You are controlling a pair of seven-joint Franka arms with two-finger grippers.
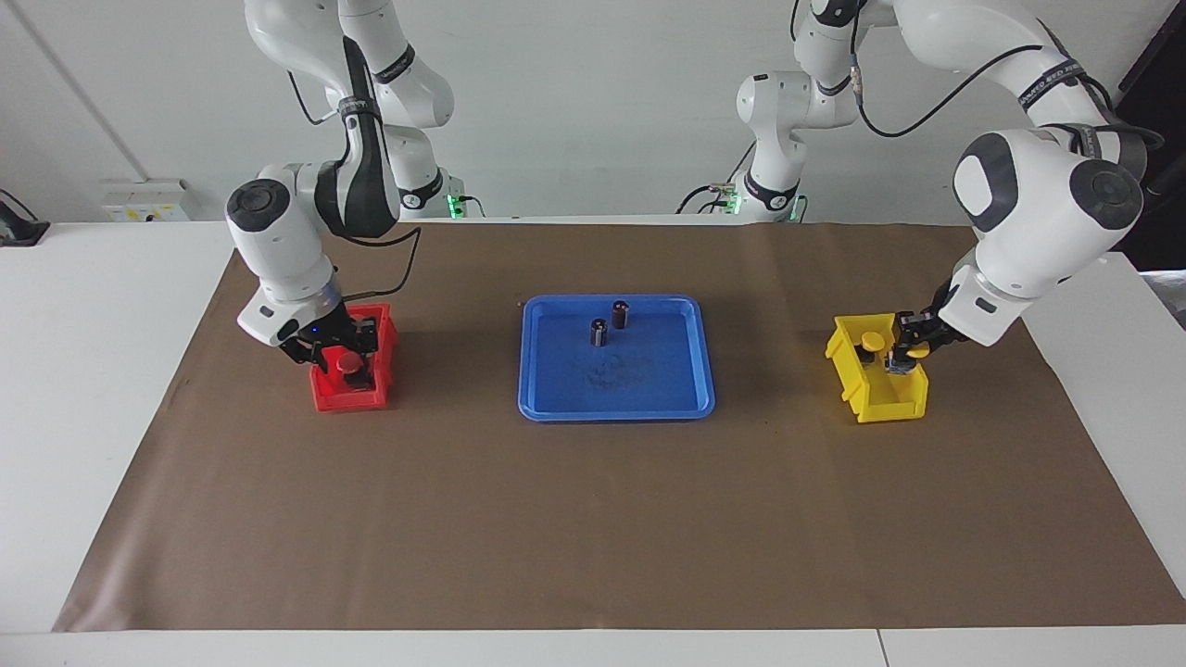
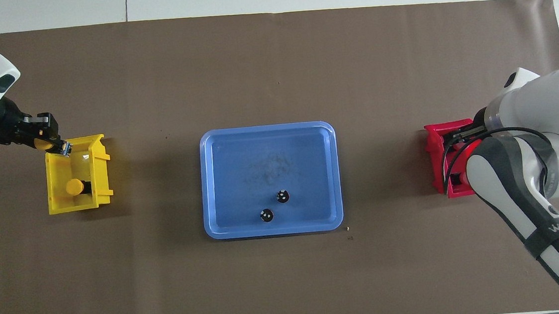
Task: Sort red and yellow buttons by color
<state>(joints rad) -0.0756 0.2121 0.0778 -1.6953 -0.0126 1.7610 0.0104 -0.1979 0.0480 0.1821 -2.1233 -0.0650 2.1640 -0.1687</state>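
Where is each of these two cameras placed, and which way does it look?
Facing view: high across the table, looking at both arms, bases at top; left gripper holds a yellow button at the yellow bin.
Overhead view: above the robots' end, looking steeply down; only forearms and grippers show.
Shared: blue tray, its two dark cylinders, the red bin with the right gripper.
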